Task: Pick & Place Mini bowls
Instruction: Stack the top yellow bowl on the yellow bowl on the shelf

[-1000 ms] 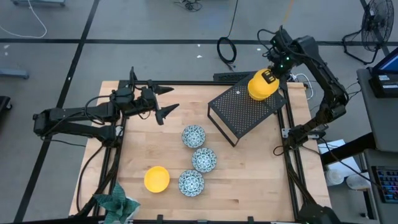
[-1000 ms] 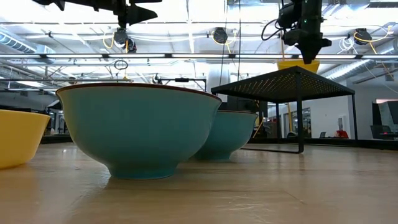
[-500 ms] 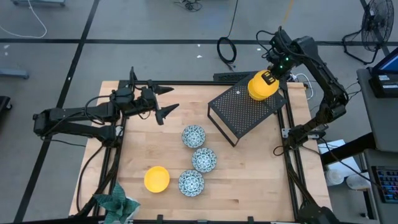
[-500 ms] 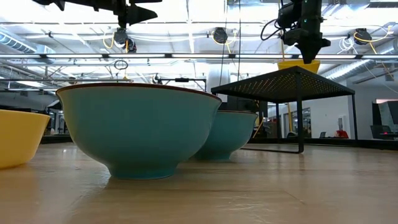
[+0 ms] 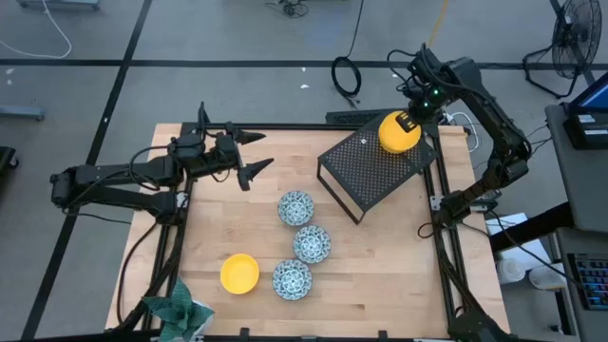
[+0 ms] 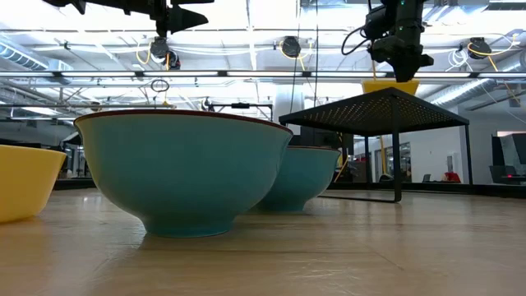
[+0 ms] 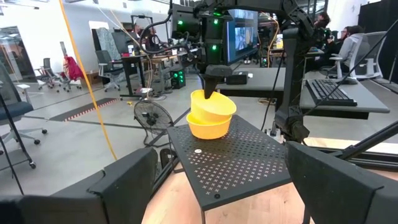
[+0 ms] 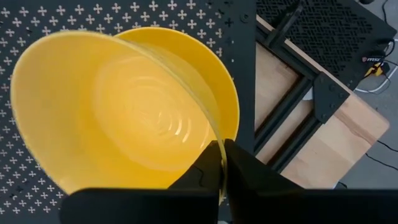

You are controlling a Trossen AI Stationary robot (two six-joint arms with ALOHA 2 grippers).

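Now, left arm: it waits over the table's left side, its gripper (image 5: 249,155) spread and empty, well apart from any bowl.
Loose yellow bowl (image 5: 239,273): sits on the wood near the front, just beside the nearest patterned one.
Patterned bowls (image 5: 312,243): three lie in a loose line at mid-table, between the left arm and the stand (image 5: 366,176).
Stacked yellow bowls: one sits flat on the stand's far right corner, and a second (image 8: 99,112) tilts inside it, one edge raised.
Right gripper (image 8: 219,163): its fingers are pinched on the tilted bowl's far right rim, above the stand.
Step in hand: I judge it to be nesting that tilted bowl (image 7: 212,105) into the lower one (image 7: 209,127).
Doing it well: I'd level the tilted bowl first, centre it over the lower one, ease down until rim meets rim, and only then let the fingers part. Lift straight up after, since the stack sits close to the stand's edge and a sideways drag could push both off.
Writing: none readable on bowls, stand or arms; some small red lettering shows on a dark panel beyond the table, reading 'msi'.
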